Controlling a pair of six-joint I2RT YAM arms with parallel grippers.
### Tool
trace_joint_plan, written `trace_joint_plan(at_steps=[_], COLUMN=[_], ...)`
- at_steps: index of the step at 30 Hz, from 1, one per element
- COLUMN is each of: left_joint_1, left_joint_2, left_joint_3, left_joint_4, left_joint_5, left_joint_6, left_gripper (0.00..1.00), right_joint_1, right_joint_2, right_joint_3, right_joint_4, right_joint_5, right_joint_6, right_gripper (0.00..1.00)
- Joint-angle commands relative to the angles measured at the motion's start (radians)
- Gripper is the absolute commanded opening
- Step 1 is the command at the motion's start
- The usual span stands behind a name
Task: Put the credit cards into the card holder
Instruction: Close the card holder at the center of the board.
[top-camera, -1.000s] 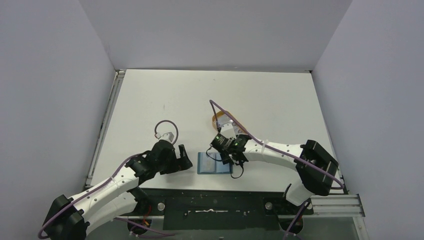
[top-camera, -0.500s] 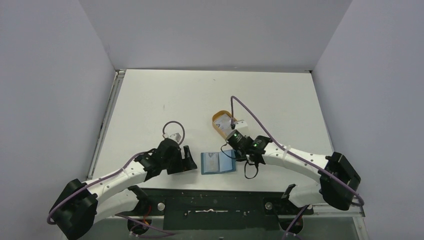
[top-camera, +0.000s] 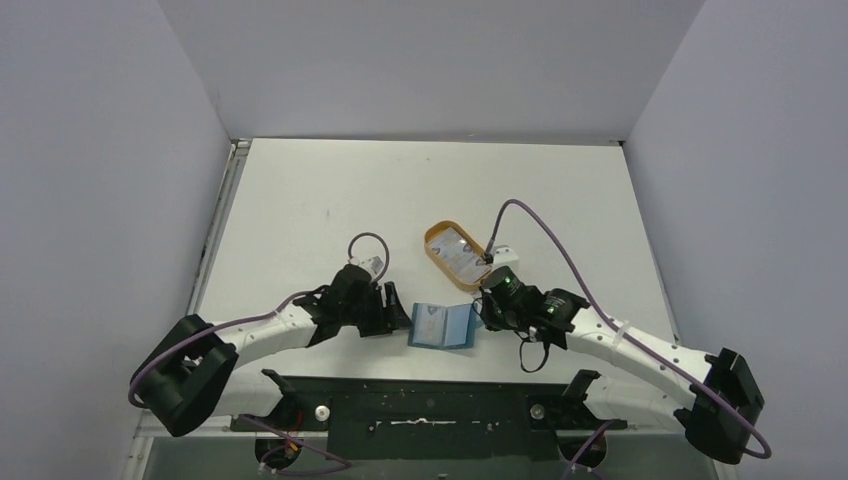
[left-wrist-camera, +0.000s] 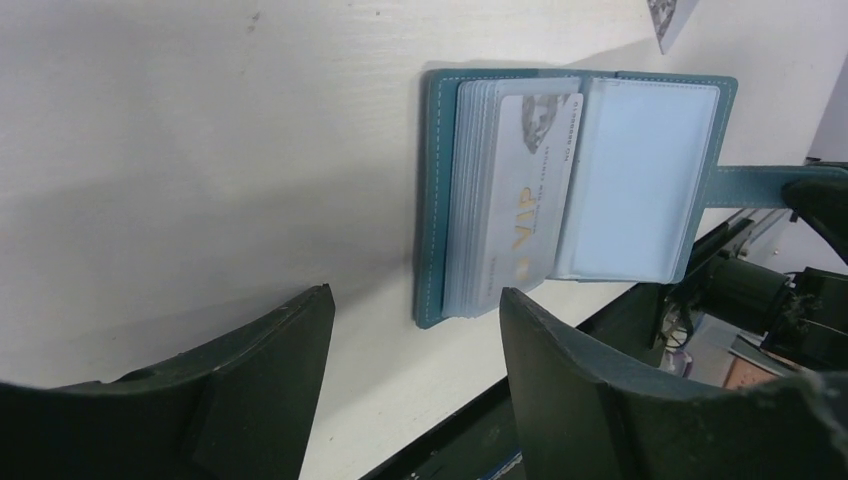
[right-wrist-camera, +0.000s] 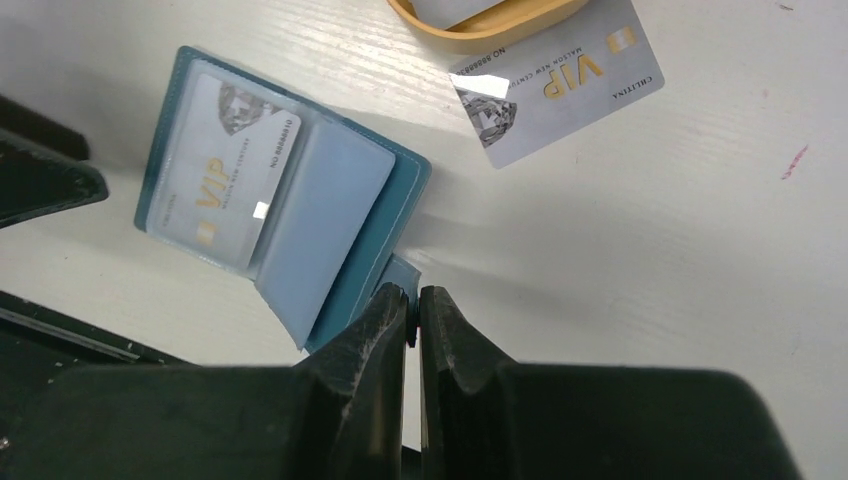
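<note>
The teal card holder (top-camera: 444, 326) lies open near the table's front edge, one silvery credit card (right-wrist-camera: 225, 175) tucked in its left clear pocket. My right gripper (right-wrist-camera: 413, 300) is shut on the holder's snap tab (right-wrist-camera: 405, 275) at its right side. My left gripper (left-wrist-camera: 415, 295) stands open just left of the holder (left-wrist-camera: 440, 200), with nothing between its fingers. A second credit card (right-wrist-camera: 555, 85) lies flat on the table beside the tray. Another shows inside the tray (right-wrist-camera: 460, 8).
The orange-tan oval tray (top-camera: 432, 240) sits just behind the holder, close to my right wrist. The table's front edge and a black rail (top-camera: 430, 400) run right below the holder. White table stretches behind and to both sides.
My right gripper has shut on the snap tab and drawn back to the right, the holder sliding slightly right. My left gripper has moved right up to the holder, its jaws narrower.
</note>
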Motion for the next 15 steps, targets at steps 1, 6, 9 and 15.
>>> trace_joint_plan(at_steps=[1, 6, 9, 15], left_joint_1=[0.000, -0.015, -0.034, -0.080], left_joint_2=[0.070, 0.122, 0.140, 0.155], left_joint_3=[0.017, 0.019, 0.021, 0.006], left_joint_4=[0.081, 0.143, 0.168, 0.216], left_joint_5=[0.049, 0.087, 0.097, 0.088], left_joint_6=[0.008, -0.007, -0.015, -0.044], left_gripper=[0.59, 0.50, 0.46, 0.39], right_joint_1=[-0.008, -0.011, -0.010, -0.007], right_joint_2=[-0.087, -0.120, -0.143, -0.133], right_joint_3=[-0.021, -0.017, -0.012, -0.028], right_joint_4=[0.046, 0.048, 0.076, 0.128], right_joint_5=[-0.035, -0.032, -0.035, -0.059], right_joint_6=[0.000, 0.013, 0.036, 0.066], right_gripper=[0.00, 0.00, 0.00, 0.00])
